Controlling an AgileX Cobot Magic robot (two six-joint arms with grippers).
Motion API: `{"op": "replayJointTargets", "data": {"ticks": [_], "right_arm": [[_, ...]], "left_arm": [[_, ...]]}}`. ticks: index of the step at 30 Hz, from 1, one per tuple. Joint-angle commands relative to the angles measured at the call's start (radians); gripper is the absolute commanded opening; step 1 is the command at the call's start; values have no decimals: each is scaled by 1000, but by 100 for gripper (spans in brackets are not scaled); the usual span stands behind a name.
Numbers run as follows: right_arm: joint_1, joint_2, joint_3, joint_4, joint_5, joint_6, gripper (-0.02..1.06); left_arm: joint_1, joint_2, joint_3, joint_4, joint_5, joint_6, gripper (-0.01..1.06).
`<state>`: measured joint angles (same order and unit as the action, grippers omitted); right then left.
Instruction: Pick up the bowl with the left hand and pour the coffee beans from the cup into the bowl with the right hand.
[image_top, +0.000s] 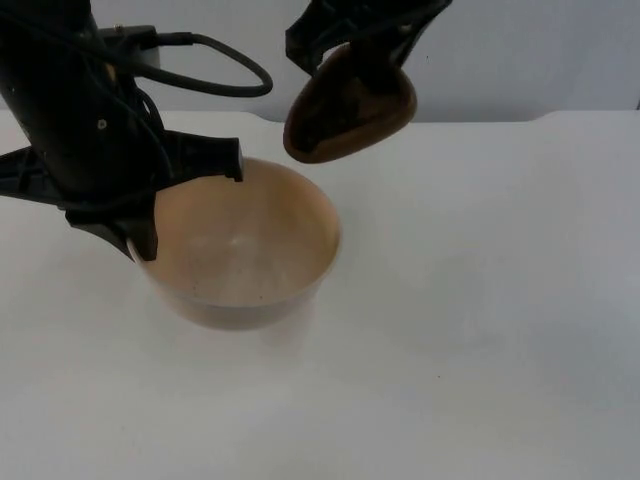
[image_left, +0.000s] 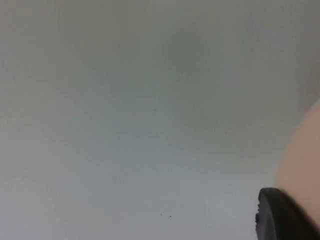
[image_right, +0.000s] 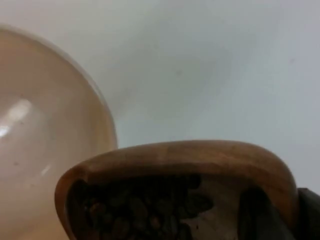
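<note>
1. The left claw (image_top: 135, 215) is closed on the left rim of the pale bowl (image_top: 240, 245), holding it over the white counter (image_top: 480, 300).
2. The right claw (image_top: 365, 50) grips a brown wooden cup (image_top: 350, 105), tilted toward the bowl just beyond its far right rim.
3. Dark coffee beans (image_right: 145, 210) lie inside the cup, seen from the right wrist.
4. The bowl's inside looks bare.
</note>
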<state>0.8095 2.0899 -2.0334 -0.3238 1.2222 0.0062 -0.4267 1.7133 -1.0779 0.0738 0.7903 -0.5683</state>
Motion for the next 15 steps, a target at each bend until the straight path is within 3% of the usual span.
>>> {"op": "replayJointTargets", "data": {"ticks": [1, 6, 15], "right_arm": [[19, 0, -6, -47, -1, -6, 0], [61, 0, -6, -115, -1, -6, 0], [163, 0, -6, -350, -1, -6, 0]], "left_arm": [[-5, -6, -3, -5, -10, -13, 0], [-5, -6, -3, -5, -10, -13, 0], [-5, -6, -3, -5, -10, -13, 0]]}}
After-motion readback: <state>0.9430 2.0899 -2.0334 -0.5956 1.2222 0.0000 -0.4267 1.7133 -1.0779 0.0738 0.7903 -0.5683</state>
